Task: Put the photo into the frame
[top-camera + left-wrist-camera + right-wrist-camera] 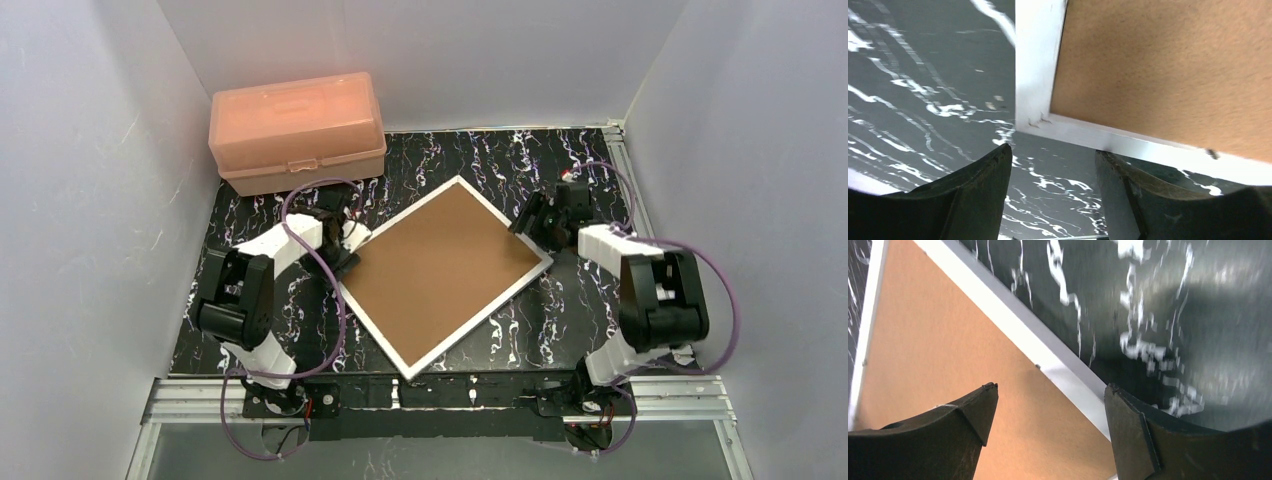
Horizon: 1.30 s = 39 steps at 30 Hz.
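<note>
top view: frame (480,318) lies flat, back up, turned like a diamond, brown backing board (440,265) filling it. left gripper (345,250) is at its left corner, right gripper (530,225) at its right corner. photo not seen anywhere; cannot tell if it's under the board. pink box (297,130) sits well beyond the left fingers, at the back of the table (560,330).

left wrist: left gripper (1053,150) fingers parted a moderate gap, holding nothing. frame (1035,75) corner sits just ahead of the tips, a bit toward the left finger, not between them. board (1173,65) is ahead and right.

right wrist: right gripper (1050,387) spread wide, nothing gripped. frame (1013,315) rim runs diagonally under the gap, board (933,365) on the left-finger side, bare table on the right-finger side.

step, my guess: seating or checking the backing, or lifting it to get the photo in. do it well: work the rim or corner only, keep the fingers low and square to the edge, steady one corner while the other arm acts, don't skid the frame.

count: 1 frame, 1 backing board, 1 pink box, 2 grippers, 0 photos visible.
</note>
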### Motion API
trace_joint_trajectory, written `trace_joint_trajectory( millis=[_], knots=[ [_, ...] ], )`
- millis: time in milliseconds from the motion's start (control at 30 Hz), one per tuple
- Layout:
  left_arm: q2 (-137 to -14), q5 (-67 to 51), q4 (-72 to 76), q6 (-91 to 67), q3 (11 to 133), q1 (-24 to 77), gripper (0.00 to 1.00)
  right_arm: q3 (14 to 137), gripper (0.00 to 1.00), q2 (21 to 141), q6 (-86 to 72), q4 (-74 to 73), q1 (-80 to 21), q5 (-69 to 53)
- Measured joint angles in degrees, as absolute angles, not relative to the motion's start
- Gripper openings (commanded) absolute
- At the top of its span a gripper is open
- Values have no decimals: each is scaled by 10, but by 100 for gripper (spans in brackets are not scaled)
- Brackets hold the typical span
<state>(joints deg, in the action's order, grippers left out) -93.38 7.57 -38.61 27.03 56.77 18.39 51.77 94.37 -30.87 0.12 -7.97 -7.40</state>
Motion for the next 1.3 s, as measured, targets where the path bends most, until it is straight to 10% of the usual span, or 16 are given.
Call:
trace_joint_trajectory(
  millis=[667,1300],
  knots=[
    [-1047,44,-352,233,748,105,58,230,85,551,-452,-159,-161,-140],
    [-1026,-123,-490,230,785,-3,43,408,85,624,-361,-279,-166,-156]
  ],
)
